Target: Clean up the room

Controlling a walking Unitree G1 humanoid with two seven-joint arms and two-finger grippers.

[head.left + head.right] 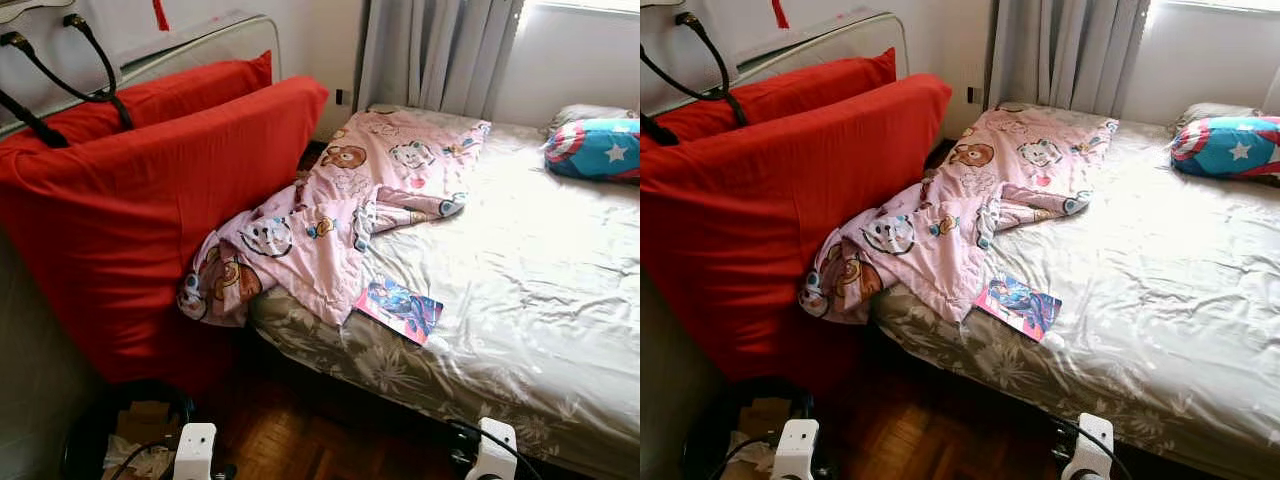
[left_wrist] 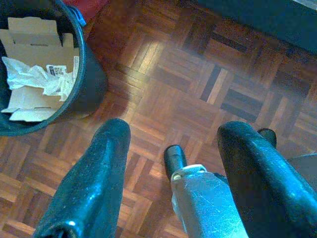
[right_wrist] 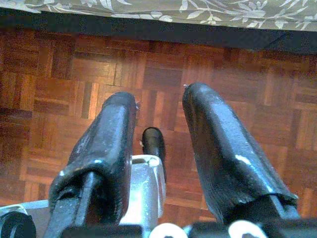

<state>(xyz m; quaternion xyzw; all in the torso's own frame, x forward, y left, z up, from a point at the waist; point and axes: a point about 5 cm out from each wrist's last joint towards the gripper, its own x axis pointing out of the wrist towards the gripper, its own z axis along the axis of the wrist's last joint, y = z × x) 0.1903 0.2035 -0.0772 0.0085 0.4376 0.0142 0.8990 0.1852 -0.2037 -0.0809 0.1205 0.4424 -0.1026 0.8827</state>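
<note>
Both my arms hang low over the dark parquet floor (image 3: 74, 74), left jaws (image 2: 171, 134) apart, right jaws (image 3: 158, 101) apart, each empty; a crumpled pink cartoon-print blanket (image 1: 330, 215) spills off the bed's (image 1: 540, 290) near corner; a colourful comic booklet (image 1: 398, 308) lies beside it; a black bin of cardboard and paper (image 2: 39, 64) stands by the left jaws.

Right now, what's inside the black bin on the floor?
The bin holds flattened cardboard and crumpled white paper. Anything beneath them is covered, so I can't tell what lies at the bottom.
</note>
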